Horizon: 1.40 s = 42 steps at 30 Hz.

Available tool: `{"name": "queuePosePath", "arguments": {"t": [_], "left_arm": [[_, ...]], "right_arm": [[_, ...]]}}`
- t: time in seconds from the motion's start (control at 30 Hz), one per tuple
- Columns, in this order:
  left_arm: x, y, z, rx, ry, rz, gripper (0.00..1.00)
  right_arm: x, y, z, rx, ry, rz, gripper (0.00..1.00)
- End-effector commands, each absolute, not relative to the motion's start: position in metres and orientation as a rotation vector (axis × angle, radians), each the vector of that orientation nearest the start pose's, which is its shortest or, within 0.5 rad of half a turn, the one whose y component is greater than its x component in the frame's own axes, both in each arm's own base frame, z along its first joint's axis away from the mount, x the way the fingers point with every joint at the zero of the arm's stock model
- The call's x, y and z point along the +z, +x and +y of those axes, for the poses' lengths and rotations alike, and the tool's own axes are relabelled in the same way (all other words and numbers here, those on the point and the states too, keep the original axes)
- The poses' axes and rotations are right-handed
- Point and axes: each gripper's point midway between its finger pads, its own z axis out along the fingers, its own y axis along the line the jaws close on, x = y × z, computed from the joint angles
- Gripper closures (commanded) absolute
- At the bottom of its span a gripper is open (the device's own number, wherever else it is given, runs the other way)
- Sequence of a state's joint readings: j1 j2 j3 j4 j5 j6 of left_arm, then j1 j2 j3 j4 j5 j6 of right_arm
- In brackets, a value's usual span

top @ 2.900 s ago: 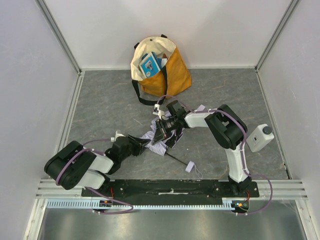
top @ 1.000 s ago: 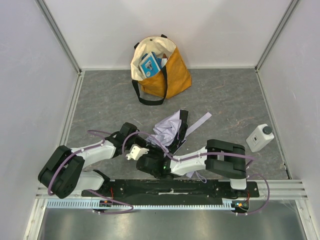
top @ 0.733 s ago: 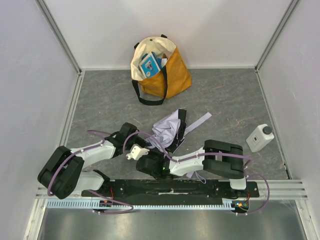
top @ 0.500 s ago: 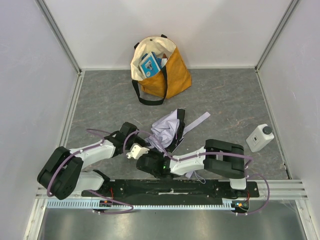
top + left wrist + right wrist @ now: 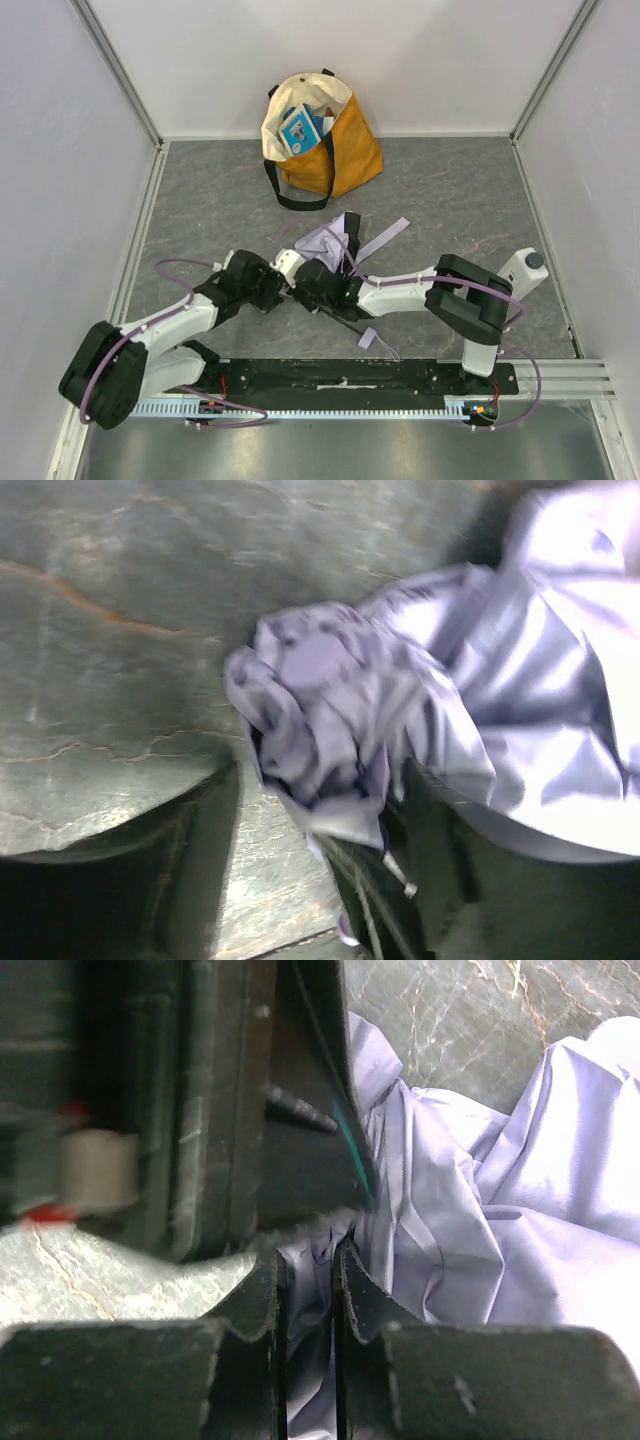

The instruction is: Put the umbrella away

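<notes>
Right gripper (image 5: 308, 1260): jaws almost together, pinching a fold of the umbrella (image 5: 325, 243) canopy. Left gripper (image 5: 320, 785), at its 9 o'clock: jaws spread either side of a crumpled bunch of the same fabric, gap showing on one side. Umbrella lies mid-table. Tote bag (image 5: 322, 140) at 12 o'clock, well apart.

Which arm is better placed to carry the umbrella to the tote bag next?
Right. The right hand is pinched shut on the umbrella fabric; the left hand stands open around a bunched fold, gripping nothing. The tote bag lies beyond both.
</notes>
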<state>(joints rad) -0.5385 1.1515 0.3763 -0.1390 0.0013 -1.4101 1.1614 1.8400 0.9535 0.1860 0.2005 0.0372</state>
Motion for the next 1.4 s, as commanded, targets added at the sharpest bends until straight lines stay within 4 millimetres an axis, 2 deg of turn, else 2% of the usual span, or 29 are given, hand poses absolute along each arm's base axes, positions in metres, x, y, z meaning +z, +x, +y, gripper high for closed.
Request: {"name": "queuePosePath", "arguments": {"t": [0.0,0.07,0.17,0.4,0.43,0.57,0.77,0.83,1.07,1.2,1.37], "left_arm": [[0.044,0.224,-0.179,-0.867,-0.905,2.353,0.2],[0.05,0.228,-0.178,-0.901,-0.879,2.333,0.18],[0.061,0.234,-0.178,-0.974,-0.846,2.29,0.09],[0.077,0.231,-0.161,-0.98,-0.812,2.178,0.07],[0.071,0.225,-0.157,-0.961,-0.818,2.191,0.07],[0.074,0.218,-0.151,-0.998,-0.798,2.149,0.07],[0.068,0.213,-0.156,-1.035,-0.785,2.171,0.07],[0.072,0.217,-0.163,-1.077,-0.77,2.161,0.06],[0.062,0.235,-0.18,-1.161,-0.827,2.181,0.05],[0.071,0.25,-0.188,-1.222,-0.808,2.117,0.05],[0.067,0.265,-0.184,-1.144,-0.84,2.116,0.05]], "right_arm": [[-0.068,0.152,0.343,0.506,-1.272,2.408,1.0],[-0.069,0.154,0.342,0.532,-1.255,2.428,1.0],[-0.068,0.156,0.341,0.59,-1.226,2.472,1.0],[-0.066,0.162,0.342,0.826,-1.088,2.616,1.0],[-0.064,0.163,0.343,0.876,-1.064,2.636,1.0],[-0.06,0.17,0.343,0.996,-0.949,2.705,1.0],[-0.056,0.176,0.34,1.219,-0.781,2.805,1.0],[-0.055,0.178,0.34,1.278,-0.746,2.82,1.0],[-0.052,0.188,0.34,1.384,-0.649,2.818,1.0],[-0.054,0.187,0.34,1.391,-0.643,2.824,1.0],[-0.056,0.19,0.339,1.4,-0.622,2.825,1.0]]}}
